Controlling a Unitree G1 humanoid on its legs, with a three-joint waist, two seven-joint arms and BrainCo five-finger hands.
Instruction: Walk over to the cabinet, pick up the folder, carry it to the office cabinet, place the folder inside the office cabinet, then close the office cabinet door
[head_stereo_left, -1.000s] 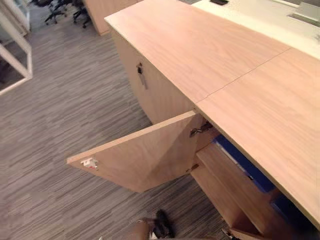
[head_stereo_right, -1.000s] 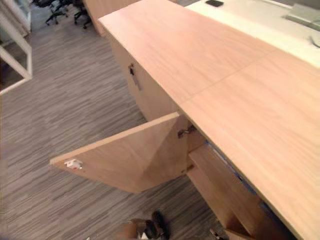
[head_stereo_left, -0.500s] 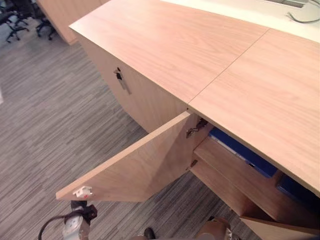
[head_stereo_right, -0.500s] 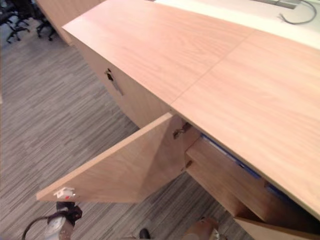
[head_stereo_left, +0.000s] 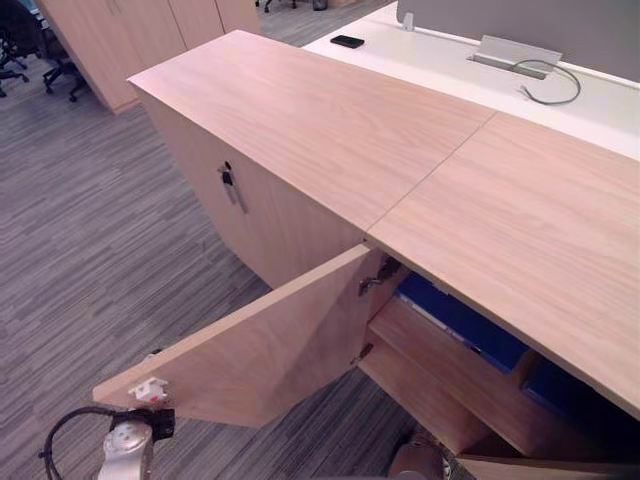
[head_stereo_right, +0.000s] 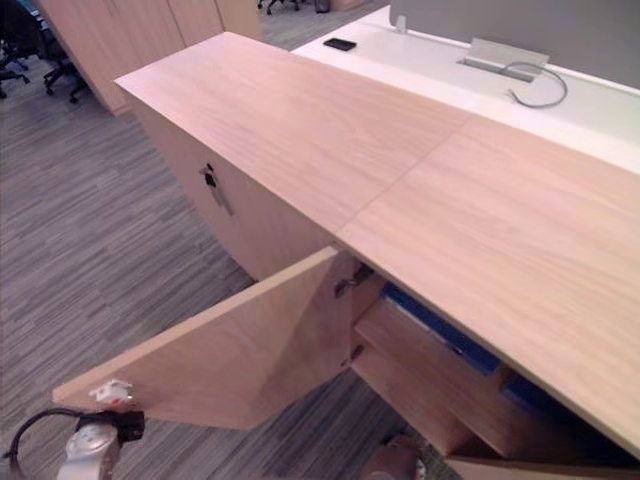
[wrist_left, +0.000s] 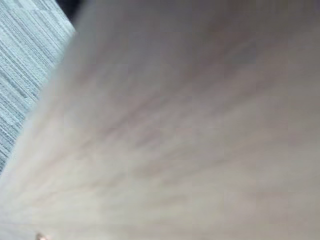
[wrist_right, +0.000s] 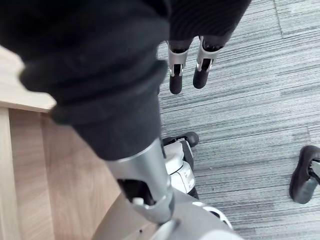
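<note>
Office cabinet (head_stereo_left: 330, 130) with door (head_stereo_left: 270, 350) standing half open; blue folder (head_stereo_left: 462, 322) lying on its upper shelf, long axis running along the cabinet front, well apart from both hands. Left hand (head_stereo_left: 158, 421) sitting behind the door's outer edge, grip impossible to tell; right hand (wrist_right: 177, 70) hanging beside the cabinet, fingers (wrist_right: 204, 67) pointing straight, spread open, holding nothing

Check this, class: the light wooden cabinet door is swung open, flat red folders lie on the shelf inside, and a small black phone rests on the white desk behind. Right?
The flat folders on the shelf are blue, not red, as the left eye view shows. The light wooden cabinet door is swung open, and the small black phone rests on the white desk behind.
</note>
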